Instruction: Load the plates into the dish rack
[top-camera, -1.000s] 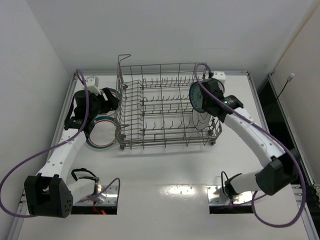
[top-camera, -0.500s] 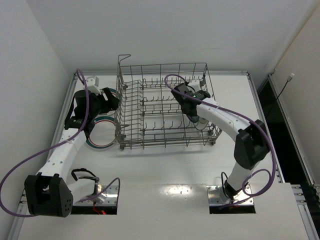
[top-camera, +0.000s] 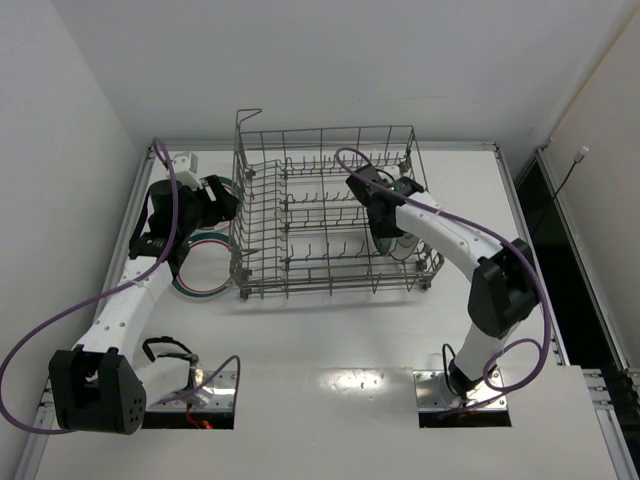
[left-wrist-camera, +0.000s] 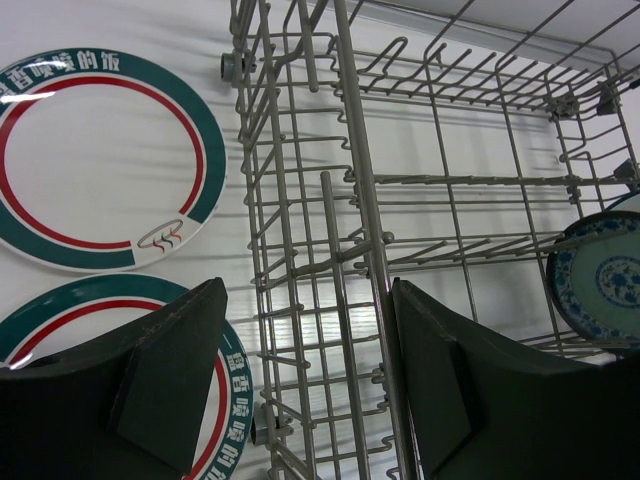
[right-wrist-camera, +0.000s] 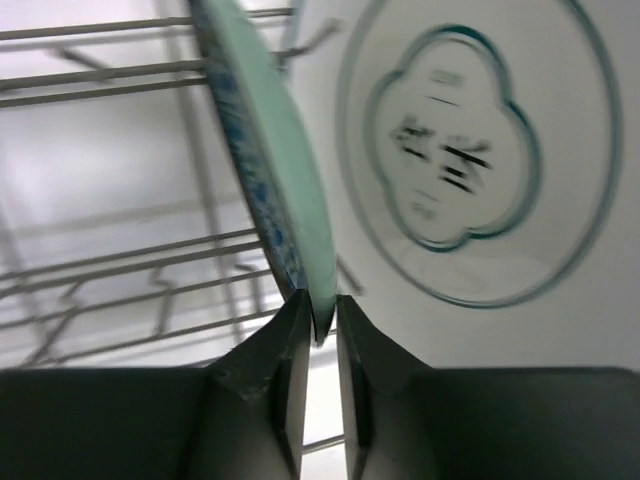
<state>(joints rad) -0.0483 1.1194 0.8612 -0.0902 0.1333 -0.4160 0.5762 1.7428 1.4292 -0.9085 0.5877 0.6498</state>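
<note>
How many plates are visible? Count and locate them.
4. Two banded plates lie on the table left of the dish rack; the right gripper holds a blue plate inside the rack, a white plate beside it. Others may be hidden.

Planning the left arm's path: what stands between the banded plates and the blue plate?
The wire side wall and tines of the dish rack, as the left wrist view shows.

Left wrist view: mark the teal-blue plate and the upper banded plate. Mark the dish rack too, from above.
teal-blue plate (left-wrist-camera: 600, 285), left wrist view, on its patterned face.
upper banded plate (left-wrist-camera: 95, 160), left wrist view, on its white centre.
dish rack (top-camera: 320, 282), top external view, on its near wall.
</note>
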